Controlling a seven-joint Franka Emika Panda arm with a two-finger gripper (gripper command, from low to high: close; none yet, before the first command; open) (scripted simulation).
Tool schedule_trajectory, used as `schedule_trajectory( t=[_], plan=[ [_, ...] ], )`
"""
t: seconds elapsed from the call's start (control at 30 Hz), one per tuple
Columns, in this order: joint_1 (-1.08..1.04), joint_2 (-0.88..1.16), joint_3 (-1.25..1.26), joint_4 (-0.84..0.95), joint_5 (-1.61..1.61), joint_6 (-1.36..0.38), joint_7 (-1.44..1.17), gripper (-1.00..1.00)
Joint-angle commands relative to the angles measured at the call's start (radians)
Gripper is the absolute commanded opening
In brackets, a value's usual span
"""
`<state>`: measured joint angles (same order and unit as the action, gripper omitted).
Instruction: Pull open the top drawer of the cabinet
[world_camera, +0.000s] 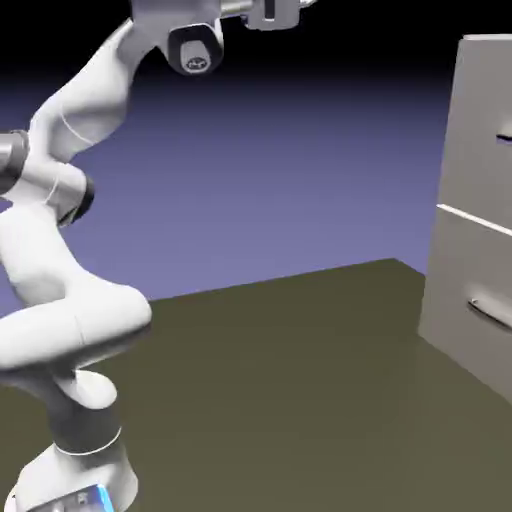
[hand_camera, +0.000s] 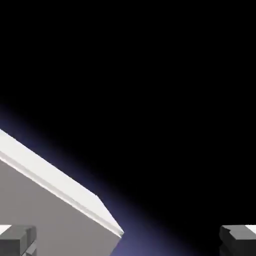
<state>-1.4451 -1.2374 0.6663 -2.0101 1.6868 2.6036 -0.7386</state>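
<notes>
The cabinet (world_camera: 470, 200) stands at the right edge of the exterior view, a tall light-grey box cut off by the frame. The top drawer (world_camera: 478, 130) is its upper panel, and only the tip of its bar handle (world_camera: 504, 138) shows. My gripper (world_camera: 270, 10) is high at the top edge, well left of the cabinet and above its top, mostly cropped. In the hand view the two grey fingertips (hand_camera: 17, 240) sit far apart with nothing between them, so the gripper (hand_camera: 128, 242) is open. A top corner of the cabinet (hand_camera: 45, 215) shows at lower left.
Below the top drawer is a second drawer panel with its own bar handle (world_camera: 490, 312). The olive table (world_camera: 280, 380) stretches between the robot base (world_camera: 75, 470) and the cabinet. Most of the hand view is black.
</notes>
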Motion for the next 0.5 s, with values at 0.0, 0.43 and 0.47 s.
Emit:
schedule_trajectory(
  t=[0.0, 0.43, 0.47],
  plan=[
    [-0.036, -0.017, 0.017, 0.02, 0.042, -0.011, -0.037, 0.0],
    [-0.507, -0.232, 0.232, 0.279, 0.587, -0.151, -0.515, 0.0],
    [-0.544, -0.249, 0.249, 0.298, 0.629, -0.162, -0.552, 0.0]
  ],
)
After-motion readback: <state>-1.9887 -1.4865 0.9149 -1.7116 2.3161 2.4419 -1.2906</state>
